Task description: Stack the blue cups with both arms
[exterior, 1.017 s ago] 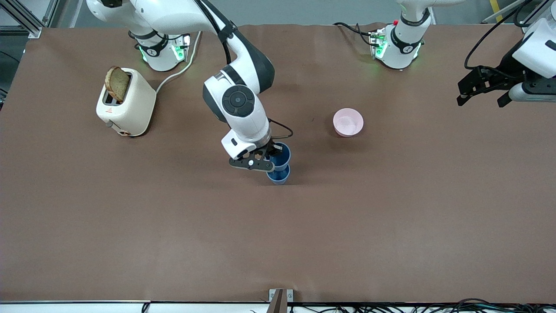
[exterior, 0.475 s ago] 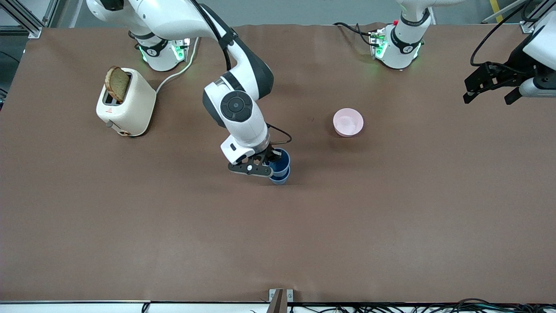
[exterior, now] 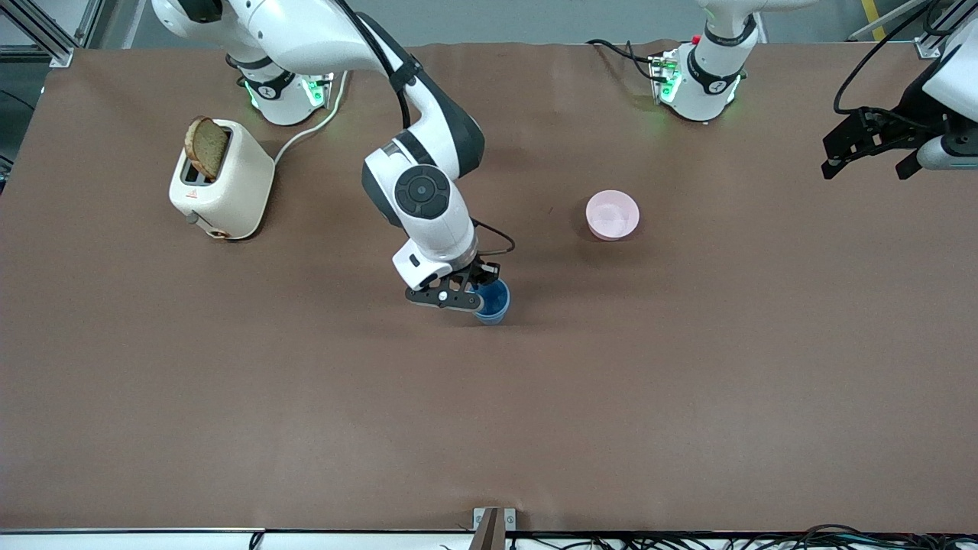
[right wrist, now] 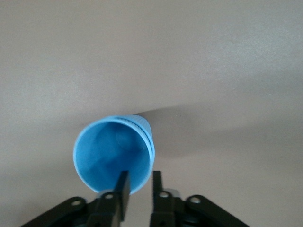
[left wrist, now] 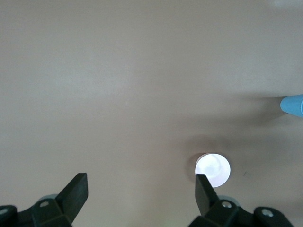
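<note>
The two blue cups stand nested near the table's middle. The upper cup (exterior: 497, 295) sits inside the lower cup (exterior: 493, 318), of which only a thin edge shows. My right gripper (exterior: 477, 295) is at the stack's rim. In the right wrist view the gripper (right wrist: 139, 178) has one finger inside the upper cup (right wrist: 111, 151) and one outside, opening to let go of its wall. My left gripper (exterior: 869, 169) is open and empty, raised over the table's edge at the left arm's end. It is also open in the left wrist view (left wrist: 142, 187), where the stack (left wrist: 293, 105) shows far off.
A pink bowl (exterior: 612, 215) stands between the stack and the left arm's base; it also shows in the left wrist view (left wrist: 213, 169). A cream toaster (exterior: 225, 187) with a bread slice (exterior: 206, 147) stands near the right arm's base.
My right gripper has lowered the held blue cup down into the standing cup, so the two now sit nested. My left gripper has barely moved.
</note>
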